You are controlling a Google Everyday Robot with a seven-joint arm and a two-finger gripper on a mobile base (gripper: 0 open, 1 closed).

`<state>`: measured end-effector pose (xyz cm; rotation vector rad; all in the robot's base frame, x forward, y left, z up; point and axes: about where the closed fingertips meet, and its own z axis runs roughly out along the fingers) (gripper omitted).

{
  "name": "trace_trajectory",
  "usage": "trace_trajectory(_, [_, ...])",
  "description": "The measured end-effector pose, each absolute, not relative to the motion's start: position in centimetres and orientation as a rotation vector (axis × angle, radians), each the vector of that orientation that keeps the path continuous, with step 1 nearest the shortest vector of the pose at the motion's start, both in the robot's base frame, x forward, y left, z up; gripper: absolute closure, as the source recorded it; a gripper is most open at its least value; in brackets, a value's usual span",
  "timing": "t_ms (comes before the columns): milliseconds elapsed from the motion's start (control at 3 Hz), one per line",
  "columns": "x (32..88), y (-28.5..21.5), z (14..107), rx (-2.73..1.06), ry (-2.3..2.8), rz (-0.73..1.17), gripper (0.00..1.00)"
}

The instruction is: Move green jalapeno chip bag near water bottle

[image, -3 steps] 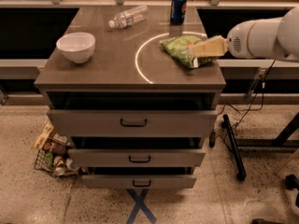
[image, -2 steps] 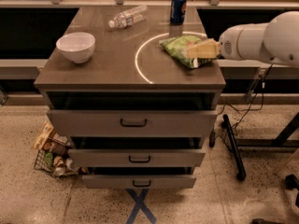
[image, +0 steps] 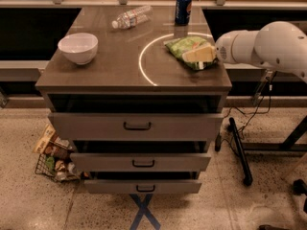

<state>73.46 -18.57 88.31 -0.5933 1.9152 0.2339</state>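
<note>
The green jalapeno chip bag (image: 183,47) lies flat on the right side of the table top, inside a white circle mark. My gripper (image: 198,55) reaches in from the right on the white arm (image: 268,44) and sits over the bag's right near part, covering it. The water bottle (image: 130,17) lies on its side at the back of the table, left of centre, well apart from the bag.
A blue soda can (image: 183,7) stands at the back right, just behind the bag. A white bowl (image: 78,47) sits on the left side of the brown table (image: 120,75). Drawers (image: 136,126) stand partly open below. A basket of snacks (image: 53,159) rests on the floor at the left.
My gripper has moved a little further left and down over the chip bag. The bag, bottle, can and bowl have stayed in place.
</note>
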Motion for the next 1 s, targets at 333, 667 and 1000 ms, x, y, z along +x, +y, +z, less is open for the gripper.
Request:
trace_trajectory(333, [75.0, -18.7, 87.1, -0.615, 1.908, 0.233, 0.23])
trace_trajectory(667, [76.3, -18.4, 86.6, -0.660, 1.889, 0.252, 0.54])
trace_trajectory(1000, [76.8, -18.2, 86.6, -0.685, 1.882, 0.267, 0.77])
